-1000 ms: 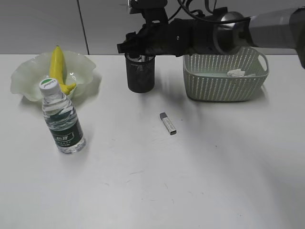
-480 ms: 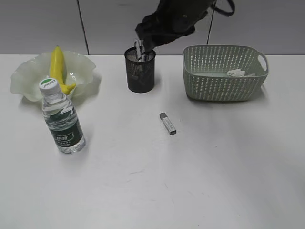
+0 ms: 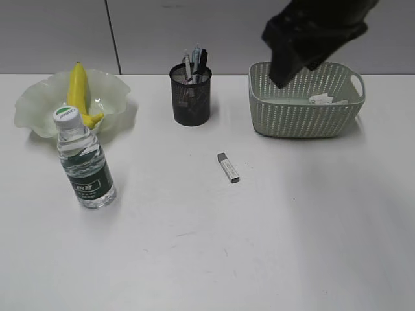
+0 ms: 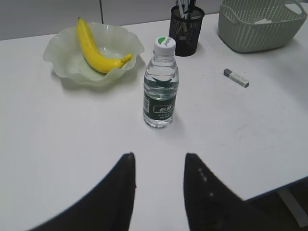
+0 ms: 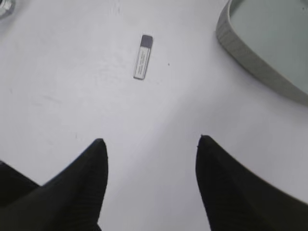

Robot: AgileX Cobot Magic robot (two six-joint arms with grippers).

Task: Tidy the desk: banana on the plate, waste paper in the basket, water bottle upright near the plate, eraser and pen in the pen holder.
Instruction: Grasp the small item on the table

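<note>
The banana [image 3: 78, 89] lies in the pale green plate [image 3: 35, 107] at the far left. In front of it the water bottle [image 3: 84, 162] stands upright. Pens [image 3: 194, 61] stick up out of the black mesh pen holder [image 3: 191, 100]. The eraser [image 3: 228, 168] lies flat on the desk [image 3: 272, 240]. The waste paper [image 3: 322, 99] rests inside the basket [image 3: 305, 110]. My right gripper [image 5: 150, 139] is open and empty, raised above the desk, with the eraser [image 5: 143, 56] ahead of it. My left gripper [image 4: 159, 155] is open and empty, well short of the bottle [image 4: 161, 86].
In the exterior view the right arm [image 3: 311, 32] is a dark blur above the basket's left end. The basket rim [image 5: 255, 62] lies to the right of the right gripper. The desk's near edge [image 4: 269, 190] shows at the lower right of the left wrist view.
The right arm has lifted away from over the pen holder and swung right, towards the basket. Pens now show standing in the holder. The left gripper has not moved.
</note>
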